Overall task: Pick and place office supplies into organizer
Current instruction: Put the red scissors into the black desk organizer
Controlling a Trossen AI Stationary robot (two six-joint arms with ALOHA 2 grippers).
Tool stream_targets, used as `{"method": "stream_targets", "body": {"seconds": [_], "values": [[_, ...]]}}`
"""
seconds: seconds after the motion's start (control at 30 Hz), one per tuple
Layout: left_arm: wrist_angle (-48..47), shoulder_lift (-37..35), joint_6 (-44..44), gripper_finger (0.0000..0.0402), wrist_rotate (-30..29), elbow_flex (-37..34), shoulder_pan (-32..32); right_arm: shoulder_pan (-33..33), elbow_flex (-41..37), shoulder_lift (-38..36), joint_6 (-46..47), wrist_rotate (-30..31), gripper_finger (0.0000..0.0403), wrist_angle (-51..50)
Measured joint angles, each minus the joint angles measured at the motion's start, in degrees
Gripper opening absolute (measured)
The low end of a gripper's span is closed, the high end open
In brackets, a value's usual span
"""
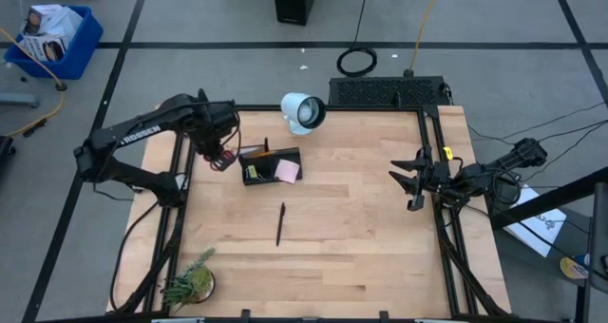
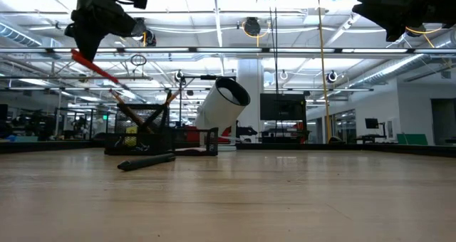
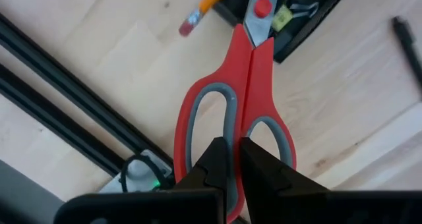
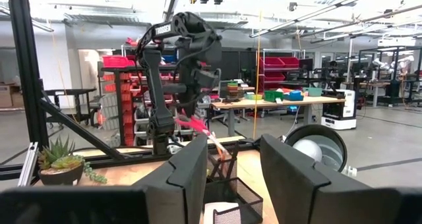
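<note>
We see the wooden table (image 1: 361,228) filling the high view, the left gripper (image 1: 220,155) at upper left beside the organizer (image 1: 270,164). The left wrist view shows its fingers (image 3: 214,168) clamped on the red scissors (image 3: 247,99), long axis running up the frame, blades toward the organizer. The low view shows them raised and tilted at upper left. The right gripper (image 1: 415,180) waits at the right edge, fingers apart. A black pen (image 1: 280,223) lies at centre, nearly upright in the frame.
</note>
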Motion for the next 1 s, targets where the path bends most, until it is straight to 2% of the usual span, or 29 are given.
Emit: {"method": "stream_targets", "body": {"seconds": [0.47,1.0], "values": [[-0.1,2.7,1.4,0.0032,3.4,2.1,0.4,0.0,0.0,0.0,0.0,0.0,0.0130,0.0],[0.0,7.1,4.0,0.0033,3.3,2.0,0.5,0.0,0.0,0.0,0.0,0.0,0.0130,0.0]]}}
